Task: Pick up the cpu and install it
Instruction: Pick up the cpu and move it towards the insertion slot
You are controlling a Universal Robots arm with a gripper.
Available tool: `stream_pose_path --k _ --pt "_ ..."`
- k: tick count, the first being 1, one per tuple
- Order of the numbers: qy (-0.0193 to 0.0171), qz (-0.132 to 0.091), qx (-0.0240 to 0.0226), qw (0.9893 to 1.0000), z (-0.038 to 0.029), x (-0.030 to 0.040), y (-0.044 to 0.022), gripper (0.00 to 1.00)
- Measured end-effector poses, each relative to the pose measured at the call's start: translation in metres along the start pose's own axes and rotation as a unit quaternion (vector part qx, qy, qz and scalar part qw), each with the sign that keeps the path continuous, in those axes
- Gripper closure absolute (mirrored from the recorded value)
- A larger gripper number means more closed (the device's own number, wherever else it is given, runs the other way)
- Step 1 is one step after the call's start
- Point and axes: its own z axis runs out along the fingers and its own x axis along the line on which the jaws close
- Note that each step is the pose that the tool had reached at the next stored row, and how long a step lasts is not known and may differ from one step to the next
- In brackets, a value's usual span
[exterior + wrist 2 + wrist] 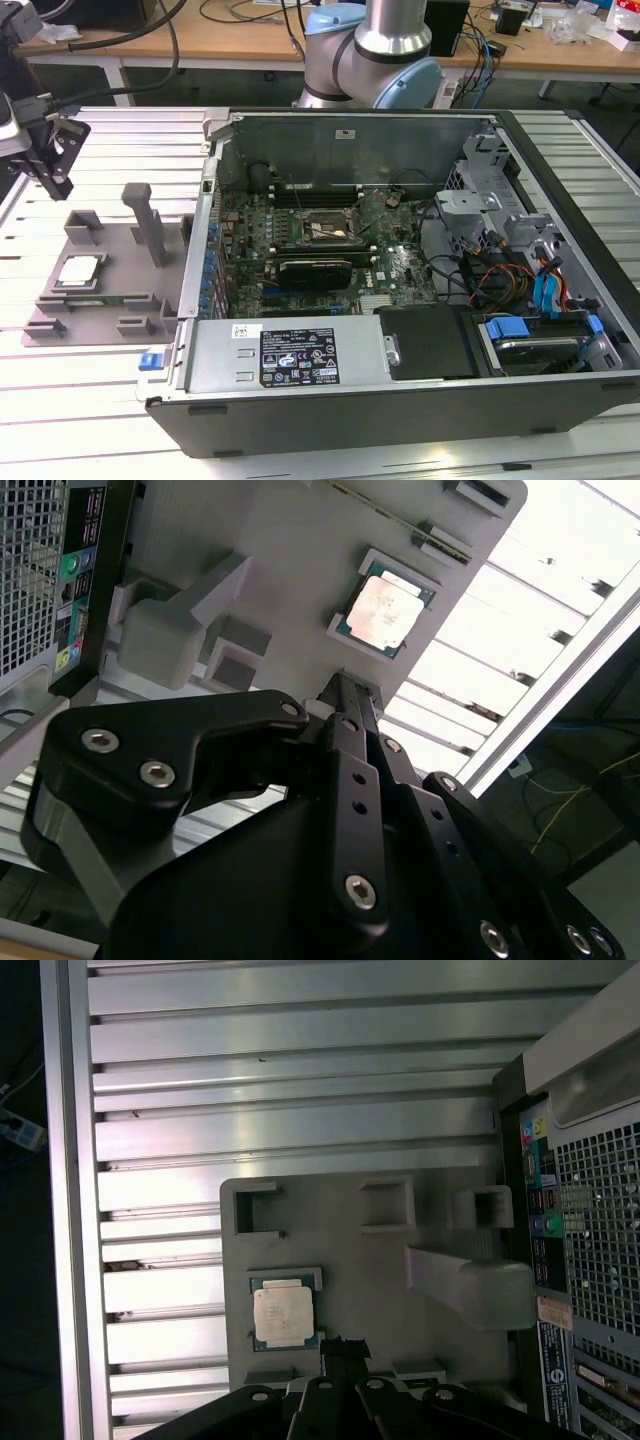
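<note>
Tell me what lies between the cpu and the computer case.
The upright post of the grey fixture tray stands between the cpu and the computer case; the rest of that stretch is bare tray. The exterior view shows this.

One cpu (283, 1313) lies near the claw (343, 1350), and there is one claw. One grey fixture tray (380, 1250) sits under the claw. Beside the claw stands one open computer case (400, 380) holding one black socket frame (325, 228).
</note>
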Motion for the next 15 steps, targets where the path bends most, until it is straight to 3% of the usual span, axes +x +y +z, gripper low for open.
stream_pose_path --k 8,15 --pt "0.0 0.0 0.0 1.0 0.0003 0.0003 0.0002 0.89" --pt "-0.0001 0.0 0.0 1.0 0.0028 0.0058 -0.0004 0.89"
